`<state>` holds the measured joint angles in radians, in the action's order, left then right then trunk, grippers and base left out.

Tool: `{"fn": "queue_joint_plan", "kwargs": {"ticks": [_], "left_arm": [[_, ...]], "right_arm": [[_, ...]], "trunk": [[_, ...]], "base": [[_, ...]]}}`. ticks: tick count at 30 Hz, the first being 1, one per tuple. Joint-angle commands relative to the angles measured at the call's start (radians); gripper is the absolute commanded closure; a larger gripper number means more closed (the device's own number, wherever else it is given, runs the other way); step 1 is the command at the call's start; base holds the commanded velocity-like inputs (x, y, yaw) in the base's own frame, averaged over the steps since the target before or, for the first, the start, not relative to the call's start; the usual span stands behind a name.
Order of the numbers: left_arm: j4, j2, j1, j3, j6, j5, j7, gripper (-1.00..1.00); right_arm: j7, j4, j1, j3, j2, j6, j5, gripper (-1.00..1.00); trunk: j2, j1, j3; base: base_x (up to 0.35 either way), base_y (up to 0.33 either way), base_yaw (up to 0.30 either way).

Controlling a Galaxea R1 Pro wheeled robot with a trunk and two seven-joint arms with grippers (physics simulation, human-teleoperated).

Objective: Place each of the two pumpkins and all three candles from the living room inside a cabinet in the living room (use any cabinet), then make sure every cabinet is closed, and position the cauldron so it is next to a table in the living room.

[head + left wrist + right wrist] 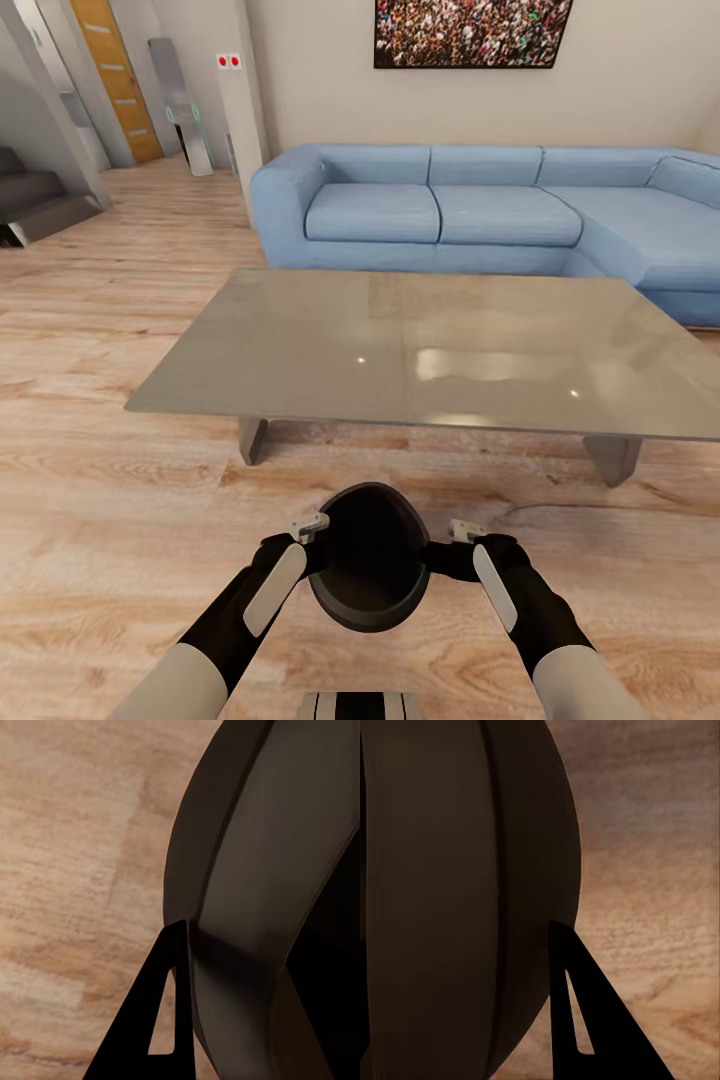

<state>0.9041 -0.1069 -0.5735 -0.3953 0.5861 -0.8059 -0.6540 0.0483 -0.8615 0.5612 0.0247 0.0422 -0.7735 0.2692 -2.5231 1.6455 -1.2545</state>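
Two black grippers, the left gripper (318, 545) and the right gripper (447, 548), press in on opposite sides of one round-bellied matte-black cauldron (370, 555), each clamped at its rim and holding it between them. In the left wrist view a single dark finger (154, 1020) lies against the pot's curved wall (262, 892); the right wrist view shows one finger (585, 1020) beside the belly (457, 892) in the same way. The cauldron sits low in front of the robot above the light wood-plank floor (110, 520), its wide mouth tipped toward the head camera so the dark inside shows. I cannot tell whether its feet touch the floor. Just beyond it stands one large low rectangular coffee table with a glossy grey top (430, 350), long side running across the view, two angled slab legs (252, 438) visible underneath. Behind the table stretches one blue corner sofa (480, 210), and above it hangs one dark framed picture (470, 32). Grey steps (35, 200) and an orange door (115, 75) lie off to the left.
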Motion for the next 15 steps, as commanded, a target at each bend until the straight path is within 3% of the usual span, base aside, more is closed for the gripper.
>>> {"fn": "queue_joint_plan", "kwargs": {"ticks": [1,9,15], "left_arm": [[0.001,0.001,-0.002,-0.005,-0.006,-0.072,0.004,1.0],[0.001,0.001,-0.002,-0.005,-0.006,-0.072,0.004,1.0],[0.001,0.001,-0.002,-0.005,-0.006,-0.072,0.004,1.0]], "right_arm": [[0.007,-0.002,0.0,0.004,-0.016,-0.004,-0.004,1.0],[0.007,-0.002,0.0,0.004,-0.016,-0.004,-0.004,1.0],[0.007,-0.002,0.0,0.004,-0.016,-0.004,-0.004,1.0]], "trunk": [[0.0,0.0,-0.001],[0.0,0.0,-0.001],[0.0,0.0,-0.001]], "base": [[0.027,0.0,0.0],[0.195,0.0,0.0],[0.04,0.0,0.0]]}}
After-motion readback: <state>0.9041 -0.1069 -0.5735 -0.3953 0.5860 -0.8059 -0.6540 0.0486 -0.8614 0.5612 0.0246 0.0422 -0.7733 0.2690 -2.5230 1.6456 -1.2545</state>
